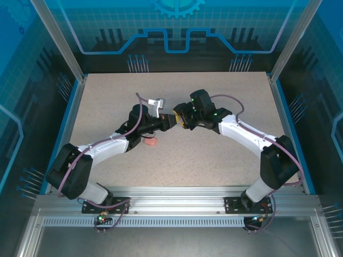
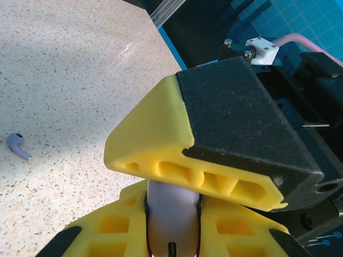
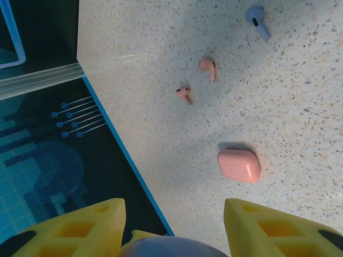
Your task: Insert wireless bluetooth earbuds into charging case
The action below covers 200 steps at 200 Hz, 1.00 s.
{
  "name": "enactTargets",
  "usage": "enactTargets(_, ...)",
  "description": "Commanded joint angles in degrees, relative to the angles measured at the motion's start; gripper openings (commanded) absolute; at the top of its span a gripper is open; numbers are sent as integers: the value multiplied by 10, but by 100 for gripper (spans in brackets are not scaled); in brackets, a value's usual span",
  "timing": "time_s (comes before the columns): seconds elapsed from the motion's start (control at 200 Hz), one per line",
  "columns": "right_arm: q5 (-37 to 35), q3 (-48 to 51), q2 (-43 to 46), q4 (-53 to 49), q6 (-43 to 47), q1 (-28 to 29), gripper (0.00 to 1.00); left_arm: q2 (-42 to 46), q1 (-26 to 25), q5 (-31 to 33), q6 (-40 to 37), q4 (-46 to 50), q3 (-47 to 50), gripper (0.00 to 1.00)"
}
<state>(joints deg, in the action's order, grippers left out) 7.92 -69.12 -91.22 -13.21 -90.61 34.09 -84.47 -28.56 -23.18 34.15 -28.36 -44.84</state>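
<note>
**Claws meet over a case**

Top: left claw (image 1: 170, 121) and right claw (image 1: 183, 121) meet at the middle of the table (image 1: 225, 155), with a pink case (image 1: 150, 142) just nearer.
Left wrist: left claw clamps a pale purple case (image 2: 171, 206); a purple earbud (image 2: 17, 145) lies apart.
Right wrist: right claw half spread, grip unclear; pink earbuds (image 3: 208, 68) lie near the pink case.

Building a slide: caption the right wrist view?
Closed pink case, two pink earbuds and a lavender earbud on the table, beyond the right gripper.

White-and-black arms (image 1: 104, 144), mauve cables (image 1: 140, 110), black right hand (image 3: 172, 219), yellow pads (image 2: 236, 118)
</note>
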Motion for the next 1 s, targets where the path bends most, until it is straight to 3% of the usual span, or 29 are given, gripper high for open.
enactTargets(0.0,-1,-13,-10,-8,7,-3,65,17,-3,-3,-8,-33,0,0)
enactTargets(0.065,-2,-15,-2,-5,26,-13,77,17,-4,-3,-7,-30,1,0)
enactTargets(0.13,-12,-16,18,-18,57,-26,83,20,-3,-2,-9,-25,1,0)
enactTargets(0.3,-19,32,110,-27,210,-89,85,27,-1,-14,-20,1,-8,0)
enactTargets(0.455,76,87,173,25,467,-143,85,24,-1,-43,-33,31,-34,0)
enactTargets(0.535,133,123,195,47,542,-152,84,19,-1,-52,-36,42,-48,0)
enactTargets(0.7,211,183,197,115,558,-150,83,5,0,-68,-36,55,-68,0)
enactTargets(0.995,222,190,164,154,557,-126,81,-10,-1,-74,-38,66,-82,0)
